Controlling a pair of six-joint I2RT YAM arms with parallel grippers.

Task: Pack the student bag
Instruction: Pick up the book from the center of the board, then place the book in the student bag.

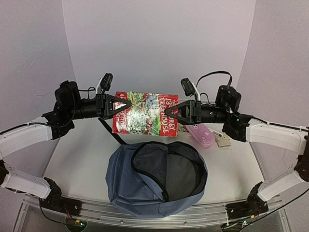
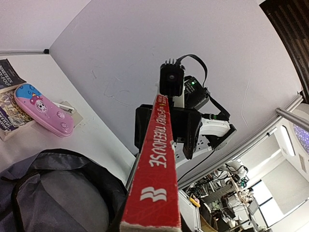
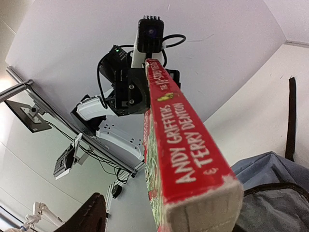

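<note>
Red paperback book [image 1: 145, 113] hangs above the open slate-blue fabric backpack [image 1: 120, 181], not yet inside; left jaws clamp it, right jaws clamp it too.

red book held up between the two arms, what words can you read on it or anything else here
"TREEHOUSE": spine of the red paperback book, left wrist view; the word above it is too foreshortened to read.
"ANDY GRIFFITHS & TERRY DENTON": same spine, right wrist view.
Cover title, top view: too blurred to read surely.
Printed leaflet by the pink oval pencil case: print too small.
Pencil case: cartoon only, no words seen.
</note>
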